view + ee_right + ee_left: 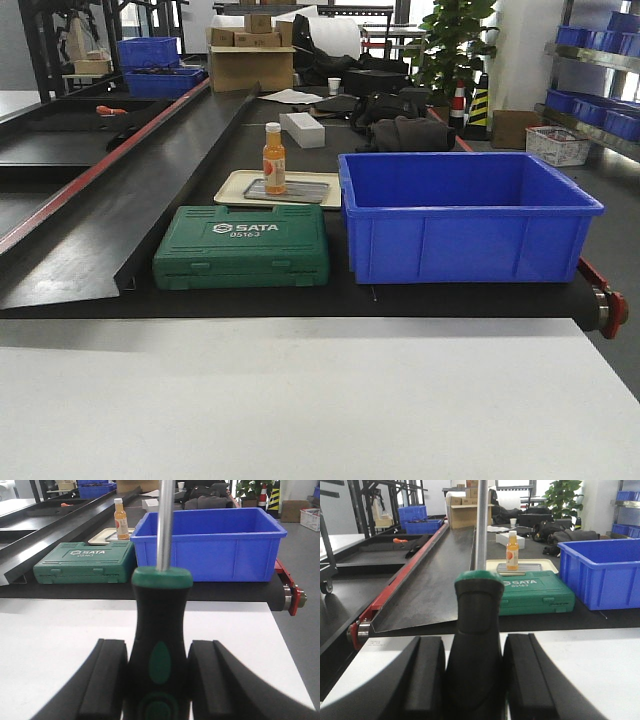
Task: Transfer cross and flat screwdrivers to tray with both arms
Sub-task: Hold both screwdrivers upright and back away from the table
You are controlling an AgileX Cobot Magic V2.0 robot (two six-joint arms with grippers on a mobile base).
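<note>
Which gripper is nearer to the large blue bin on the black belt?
Right. The blue bin stands straight ahead of the right gripper, across the white table. From the left gripper it lies off to the right, beside the green case.

The white table [320, 400] before me is open room for low passes. Past its far edge the green tool case [242, 245] and tall blue bin [465, 215] stand close side by side on the black belt [150, 200], walling off the beige tray [232, 186] and orange bottle [274, 157] behind the case. The left screwdriver [472, 630] and right screwdriver [160, 630] jut upward.
</note>
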